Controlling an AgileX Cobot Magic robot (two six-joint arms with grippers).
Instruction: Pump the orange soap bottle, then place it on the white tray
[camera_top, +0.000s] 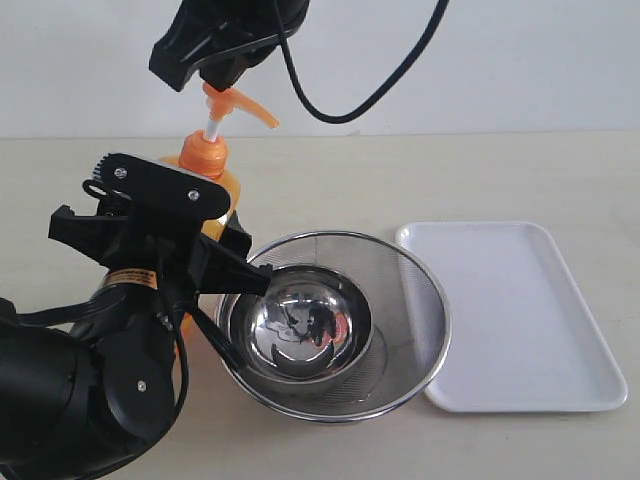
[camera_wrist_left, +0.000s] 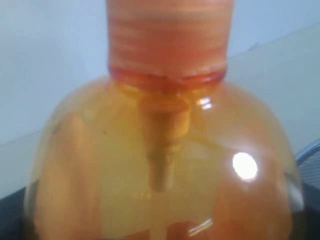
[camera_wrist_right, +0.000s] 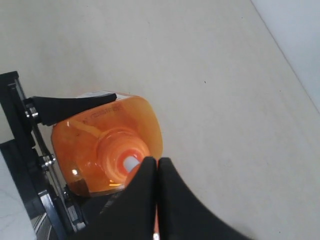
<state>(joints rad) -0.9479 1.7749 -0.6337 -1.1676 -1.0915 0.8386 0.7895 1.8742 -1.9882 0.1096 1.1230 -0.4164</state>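
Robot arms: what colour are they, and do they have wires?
Both are black. The left gripper has flat fingers with silver screws and a gold label band. The right gripper has pointed fingers and a looping black cable.

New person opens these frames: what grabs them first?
The orange soap bottle at the left of the exterior view, gripped around its body by the left claw, with the shut right claw on top of its pump head. Next comes the shiny steel mesh strainer with a steel bowl inside it, mid-table, and the white tray to its right.
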